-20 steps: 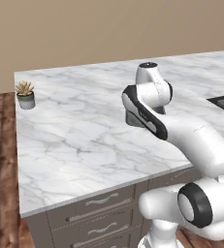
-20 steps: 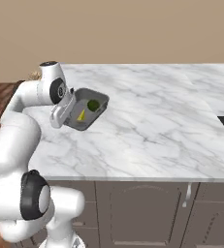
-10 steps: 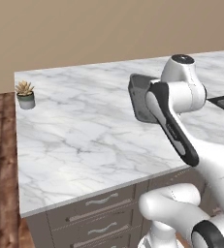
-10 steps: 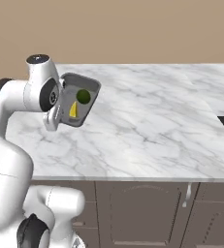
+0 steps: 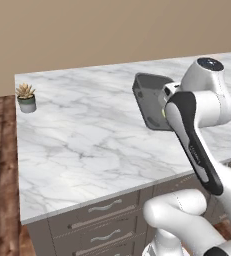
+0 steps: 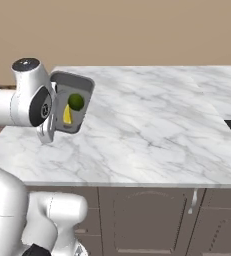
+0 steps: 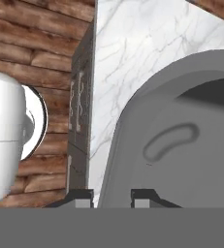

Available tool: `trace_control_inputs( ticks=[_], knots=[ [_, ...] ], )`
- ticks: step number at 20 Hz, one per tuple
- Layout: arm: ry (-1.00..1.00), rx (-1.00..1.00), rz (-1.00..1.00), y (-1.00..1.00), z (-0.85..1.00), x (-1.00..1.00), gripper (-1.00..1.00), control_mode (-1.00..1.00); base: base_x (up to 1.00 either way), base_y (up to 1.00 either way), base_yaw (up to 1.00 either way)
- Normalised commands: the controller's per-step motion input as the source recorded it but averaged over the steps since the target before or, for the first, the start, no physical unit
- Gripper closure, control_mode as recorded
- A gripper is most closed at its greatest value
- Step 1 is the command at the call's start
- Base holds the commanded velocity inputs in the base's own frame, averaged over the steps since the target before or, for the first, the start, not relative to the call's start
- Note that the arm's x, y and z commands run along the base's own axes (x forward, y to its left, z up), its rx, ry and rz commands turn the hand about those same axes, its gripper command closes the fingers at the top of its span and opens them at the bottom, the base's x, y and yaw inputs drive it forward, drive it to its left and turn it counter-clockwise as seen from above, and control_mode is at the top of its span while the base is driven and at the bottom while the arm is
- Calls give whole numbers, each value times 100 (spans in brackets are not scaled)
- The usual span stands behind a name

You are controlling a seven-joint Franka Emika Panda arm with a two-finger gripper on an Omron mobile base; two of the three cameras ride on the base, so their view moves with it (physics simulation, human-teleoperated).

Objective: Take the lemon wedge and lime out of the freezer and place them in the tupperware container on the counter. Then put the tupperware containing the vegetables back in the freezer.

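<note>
marbled counter (image 6: pixel 152 125), tupperware container (image 6: pixel 72 102) gripped aloft, lime (image 6: pixel 76 101), lemon wedge (image 6: pixel 67 115) inside

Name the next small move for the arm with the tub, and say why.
Probably keep the tub level and carry it toward the freezer. The gripper is shut on its rim, it hangs above the counter, and the lime and lemon wedge lie loose inside.

My arm is raised above the counter (image 5: pixel 87 135), elbow bent, gripper (image 7: pixel 112 197) clamped narrowly on the tupperware container's (image 6: pixel 73 105) rim, holding it tilted.
</note>
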Motion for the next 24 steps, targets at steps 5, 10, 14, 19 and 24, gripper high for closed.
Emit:
trace_control_inputs(
  ticks=[5,10,14,19,24],
  knots=[
    [-8,0,0,0,2,-36,100,-100,0,0,0],
    [-8,-1,0,-3,1,-9,100,-100,0,0,0],
    [0,0,0,0,0,0,100,-100,0,0,0],
    [0,0,0,0,0,0,100,-100,0,0,0],
    [0,0,0,0,0,0,100,-100,0,0,0]
  ],
)
